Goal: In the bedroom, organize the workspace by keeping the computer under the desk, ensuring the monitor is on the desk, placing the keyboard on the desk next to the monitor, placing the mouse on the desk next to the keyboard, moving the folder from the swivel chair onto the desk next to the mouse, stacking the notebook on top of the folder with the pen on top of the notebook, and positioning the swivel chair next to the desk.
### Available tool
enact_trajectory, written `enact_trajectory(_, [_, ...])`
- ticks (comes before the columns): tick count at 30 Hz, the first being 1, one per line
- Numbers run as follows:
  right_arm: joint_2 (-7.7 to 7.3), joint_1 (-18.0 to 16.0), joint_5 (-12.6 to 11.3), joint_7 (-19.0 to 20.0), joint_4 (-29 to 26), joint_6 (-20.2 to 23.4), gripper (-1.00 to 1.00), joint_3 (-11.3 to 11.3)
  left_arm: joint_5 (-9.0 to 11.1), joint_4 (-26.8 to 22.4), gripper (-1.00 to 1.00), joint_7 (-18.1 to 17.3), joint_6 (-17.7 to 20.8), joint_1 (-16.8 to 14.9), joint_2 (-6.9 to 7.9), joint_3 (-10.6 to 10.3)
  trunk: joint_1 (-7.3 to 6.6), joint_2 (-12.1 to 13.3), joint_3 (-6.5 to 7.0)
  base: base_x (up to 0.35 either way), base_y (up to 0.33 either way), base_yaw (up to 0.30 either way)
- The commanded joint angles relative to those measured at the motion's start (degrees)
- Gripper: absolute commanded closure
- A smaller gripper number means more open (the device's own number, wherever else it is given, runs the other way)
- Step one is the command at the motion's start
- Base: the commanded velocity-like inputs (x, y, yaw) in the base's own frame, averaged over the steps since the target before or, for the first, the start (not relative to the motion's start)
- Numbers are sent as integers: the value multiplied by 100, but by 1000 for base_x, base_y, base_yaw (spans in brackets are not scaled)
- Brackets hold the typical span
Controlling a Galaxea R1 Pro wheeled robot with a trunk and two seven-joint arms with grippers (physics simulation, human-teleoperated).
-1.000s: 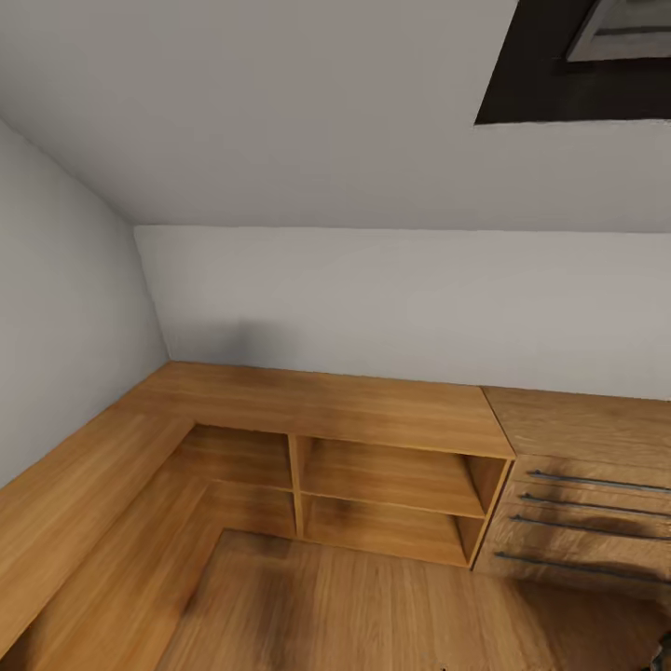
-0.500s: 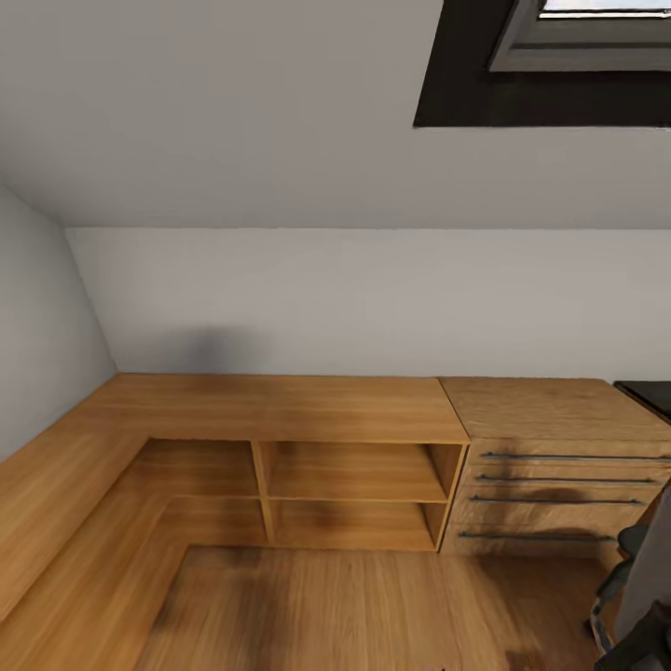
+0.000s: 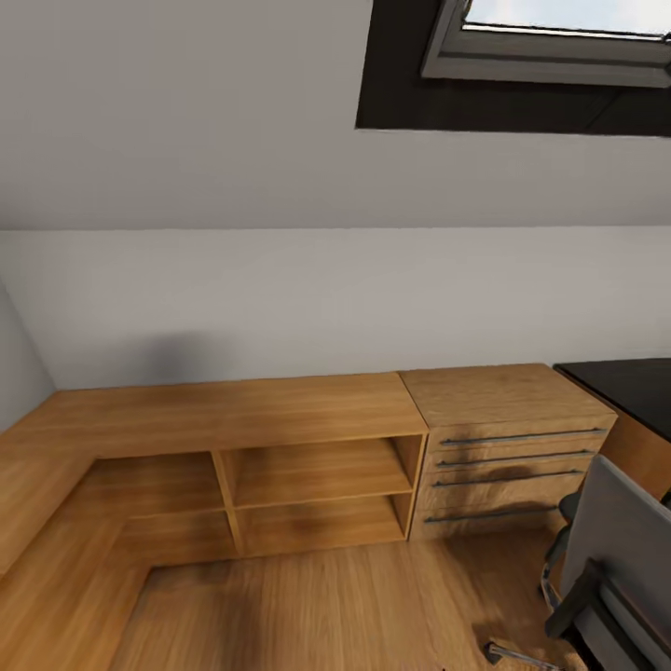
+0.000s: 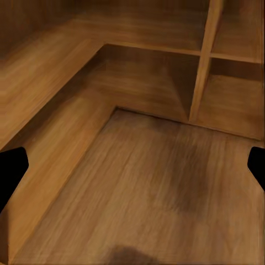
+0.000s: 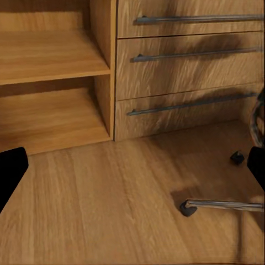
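Swivel chair point(image 3: 610, 568) near drawer unit point(image 3: 508, 447); desk point(image 3: 626, 387) probably behind.

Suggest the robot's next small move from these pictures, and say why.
Probably turn further right: the swivel chair and a dark desk corner sit at the head view's right edge, while the shelves and drawers ahead hold nothing for the task.
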Motion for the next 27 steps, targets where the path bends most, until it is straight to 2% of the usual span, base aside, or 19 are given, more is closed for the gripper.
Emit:
enact_trajectory(1, [-1,-6,-54,-13,4,-22,-100,49,21,-82,-100,3,-4,3,-1,7,1,-4,-6,0,0,-278])
enact_trajectory(5, [-1,-6,-54,-13,4,-22,-100,49,29,-89,-100,-9,-4,3,-2,4,1,-4,-6,0,0,-278])
enact_trajectory(11, [-5,-6,-54,-13,4,-22,-100,44,-15,480,-100,-110,-4,3,-54,-8,1,-4,-6,0,0,-278])
enact_trajectory(20, [-18,-6,-62,-13,4,-22,-100,41,-21,715,-100,-195,64,3,-89,7,1,-4,-6,0,0,-277])
enact_trajectory(27, [-17,-6,-59,-13,6,-22,-100,40,-19,1155,-100,-199,71,3,-71,4,1,-4,-6,0,0,-277])
